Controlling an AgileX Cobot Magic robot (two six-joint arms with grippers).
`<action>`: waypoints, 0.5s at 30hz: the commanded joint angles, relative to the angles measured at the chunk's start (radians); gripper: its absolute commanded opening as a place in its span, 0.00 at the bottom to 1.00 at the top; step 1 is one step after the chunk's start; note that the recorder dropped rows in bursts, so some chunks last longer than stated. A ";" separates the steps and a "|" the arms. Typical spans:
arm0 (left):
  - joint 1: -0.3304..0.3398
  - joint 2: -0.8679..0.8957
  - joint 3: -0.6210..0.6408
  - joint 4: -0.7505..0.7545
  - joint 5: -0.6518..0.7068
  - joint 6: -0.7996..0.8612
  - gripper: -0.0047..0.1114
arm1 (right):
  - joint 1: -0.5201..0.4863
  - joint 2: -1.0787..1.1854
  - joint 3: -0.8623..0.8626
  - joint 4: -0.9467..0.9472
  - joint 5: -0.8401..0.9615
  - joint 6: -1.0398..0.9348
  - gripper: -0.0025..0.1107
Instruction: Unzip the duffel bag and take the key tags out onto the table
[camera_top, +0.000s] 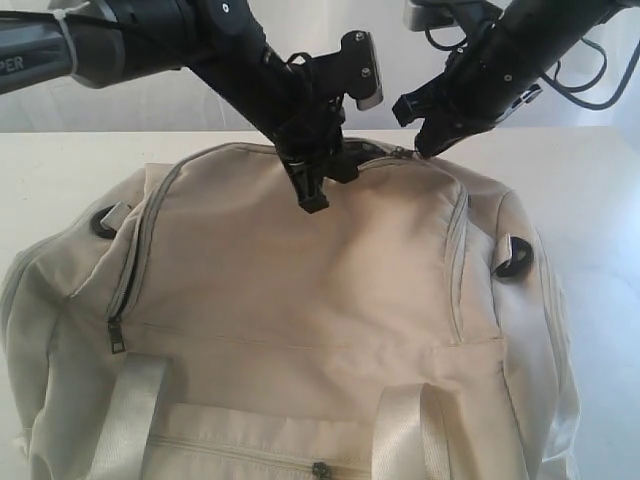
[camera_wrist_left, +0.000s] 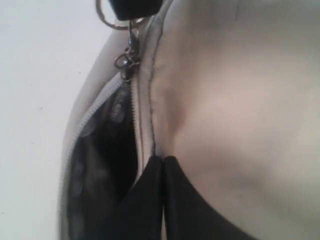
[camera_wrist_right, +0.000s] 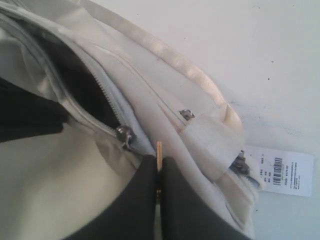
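A: bag status?
B: duffel bag (camera_top: 300, 300) sits on the white surface (camera_top: 60, 170) and fills the near middle, webbing handles (camera_top: 130, 400) at the near side. Both arms are at its far top edge
A: left?
B: left jaws together, just left of centre on that far edge. Wrist view shows the top panel's seam (camera_wrist_left: 150, 110) running straight in between the fingertips (camera_wrist_left: 142, 210), so they're clamped on bag fabric
A: right?
B: right jaws together too, just right of the left ones, pinching a thin tan zipper pull (camera_wrist_right: 159, 150). Slider (camera_wrist_right: 125, 135) is just beside them, with a metal ring (camera_wrist_left: 106, 19) close by
A: zip?
B: parted along the far edge, dark lining (camera_wrist_left: 105, 165) showing. Inside is too dark to make out. Barcode label (camera_wrist_right: 280, 172) lies flat on the surface just beside the bag
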 joint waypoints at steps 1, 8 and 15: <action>-0.004 -0.046 -0.006 0.129 0.031 -0.119 0.04 | -0.011 -0.012 0.030 -0.012 -0.028 -0.014 0.02; -0.004 -0.057 -0.006 0.266 0.059 -0.224 0.04 | -0.011 -0.042 0.030 -0.046 -0.014 -0.011 0.02; -0.004 -0.060 -0.006 0.273 0.071 -0.232 0.04 | -0.011 -0.106 0.030 -0.129 -0.009 0.036 0.02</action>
